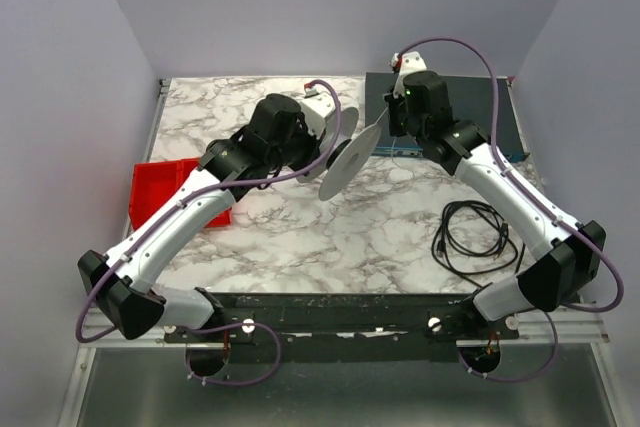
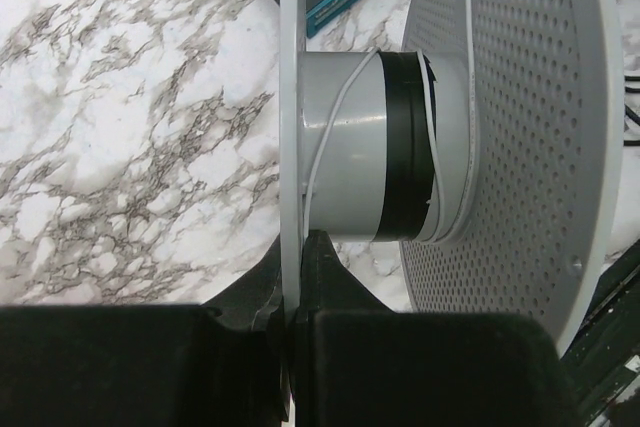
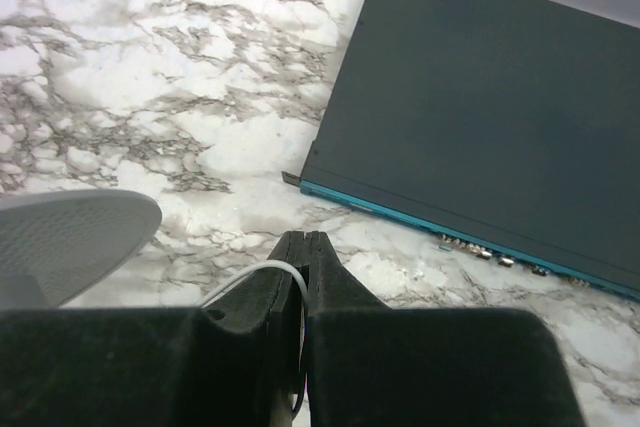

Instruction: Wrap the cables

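A grey spool (image 1: 350, 155) with two perforated discs is held above the table's middle. My left gripper (image 2: 290, 292) is shut on the edge of one disc (image 2: 290, 97). The spool's grey core (image 2: 350, 147) has a black band, and a thin white cable (image 2: 325, 117) lies over it. My right gripper (image 3: 305, 247) is shut on the white cable (image 3: 255, 277), which loops left from the fingertips toward the spool's disc (image 3: 60, 237). A black cable (image 1: 475, 237) lies coiled on the table at the right.
A dark flat box with a teal edge (image 1: 450, 112) lies at the back right, also in the right wrist view (image 3: 480, 127). A red bin (image 1: 165, 192) sits at the left under my left arm. The table top is white marble (image 1: 340, 237).
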